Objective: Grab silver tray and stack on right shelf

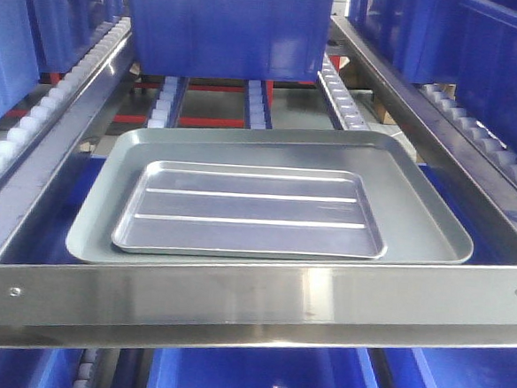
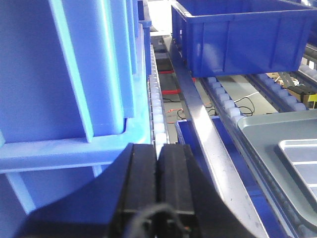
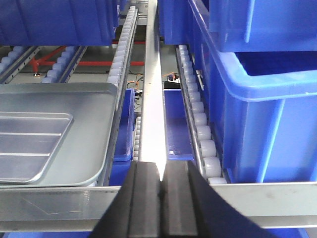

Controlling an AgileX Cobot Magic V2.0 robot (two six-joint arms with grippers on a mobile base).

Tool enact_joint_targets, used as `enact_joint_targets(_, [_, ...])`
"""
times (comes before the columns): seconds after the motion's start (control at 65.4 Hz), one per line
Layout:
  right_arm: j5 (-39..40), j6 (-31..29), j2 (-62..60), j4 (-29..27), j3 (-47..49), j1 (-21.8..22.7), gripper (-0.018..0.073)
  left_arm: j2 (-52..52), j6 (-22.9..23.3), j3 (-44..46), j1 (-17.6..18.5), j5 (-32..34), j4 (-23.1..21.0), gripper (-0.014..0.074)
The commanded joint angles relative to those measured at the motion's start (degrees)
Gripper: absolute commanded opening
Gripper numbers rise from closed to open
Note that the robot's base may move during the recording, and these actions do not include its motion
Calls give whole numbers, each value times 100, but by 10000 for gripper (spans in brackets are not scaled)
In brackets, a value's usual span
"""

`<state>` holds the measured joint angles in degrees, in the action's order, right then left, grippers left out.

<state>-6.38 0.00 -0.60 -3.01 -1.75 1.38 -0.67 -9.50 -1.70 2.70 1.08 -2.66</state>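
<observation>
The silver tray (image 1: 248,213), shiny with two long ridges, lies flat inside a larger dull grey tray (image 1: 97,223) on the middle shelf (image 1: 251,293), just behind its polished front bar. Neither gripper shows in the front view. My left gripper (image 2: 157,148) is shut with nothing in it, left of the trays, over the roller rail; the silver tray's corner (image 2: 302,158) is at its far right. My right gripper (image 3: 162,167) is shut and holds nothing, above the front bar (image 3: 59,203), right of the silver tray (image 3: 25,144) and the grey tray (image 3: 84,109).
A blue bin (image 1: 226,23) stands on the rollers behind the trays. Large blue bins flank the lane: one on the left (image 2: 64,74), one on the right (image 3: 257,99). White roller rails (image 3: 200,134) and steel side rails (image 2: 208,134) border the trays.
</observation>
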Motion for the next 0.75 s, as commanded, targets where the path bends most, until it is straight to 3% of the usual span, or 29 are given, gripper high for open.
enact_joint_targets(0.0, [487, -72, -111, -29, 0, 38, 53, -65, -7, -153, 13, 519, -39, -92])
enact_joint_targets(0.733, [487, -72, -111, -29, 0, 38, 53, -65, -7, -153, 13, 519, -39, -92])
